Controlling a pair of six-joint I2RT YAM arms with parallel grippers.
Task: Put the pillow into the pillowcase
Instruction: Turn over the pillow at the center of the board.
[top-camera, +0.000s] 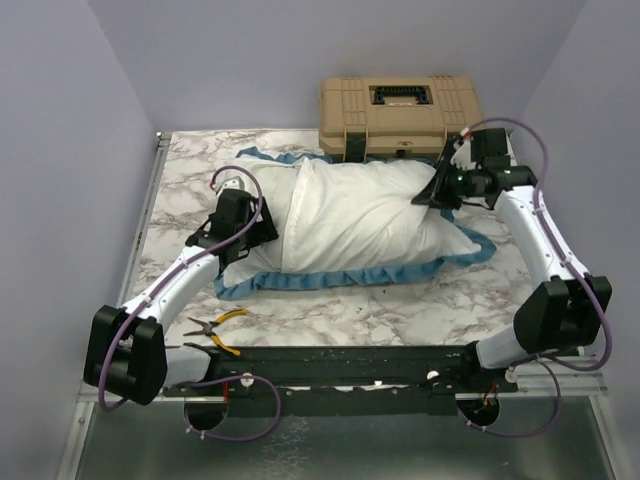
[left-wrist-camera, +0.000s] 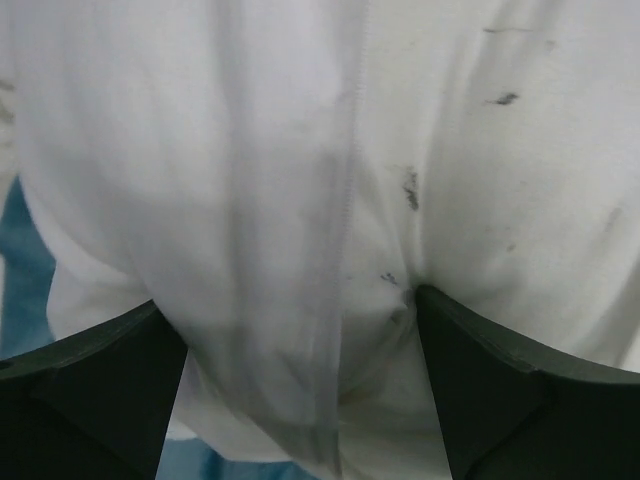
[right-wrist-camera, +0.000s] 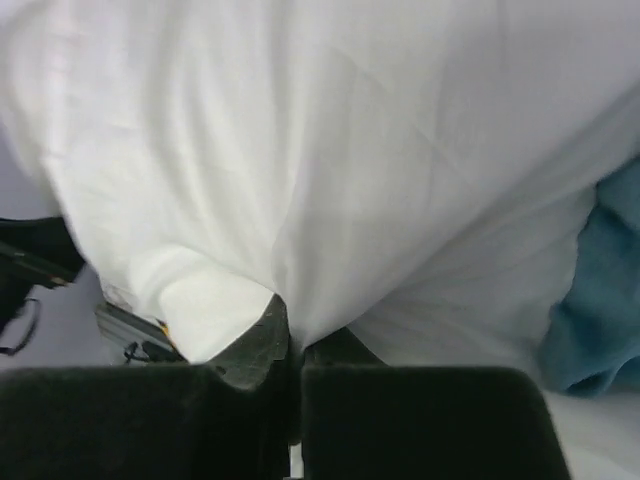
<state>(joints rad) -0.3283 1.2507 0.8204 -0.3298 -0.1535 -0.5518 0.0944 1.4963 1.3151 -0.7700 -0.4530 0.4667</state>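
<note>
The plump white pillow (top-camera: 268, 205) lies across the middle of the table, and its left end sticks out of the pillowcase (top-camera: 370, 215). The pillowcase shows its plain white side, and its blue frill (top-camera: 350, 275) trails along the near edge. My left gripper (top-camera: 258, 222) is open against the pillow's left end. In the left wrist view, white cloth and the pillowcase hem (left-wrist-camera: 345, 200) bulge between the spread jaws of the left gripper (left-wrist-camera: 290, 298). My right gripper (top-camera: 432, 195) is at the far right end. The right wrist view shows the right gripper (right-wrist-camera: 290, 315) shut on a fold of the pillowcase's white fabric (right-wrist-camera: 330, 180).
A tan hard case (top-camera: 400, 115) stands at the back edge, just behind the pillow. Yellow-handled pliers (top-camera: 215, 330) lie on the marble table (top-camera: 420, 300) near the left arm's base. Grey walls close in on both sides.
</note>
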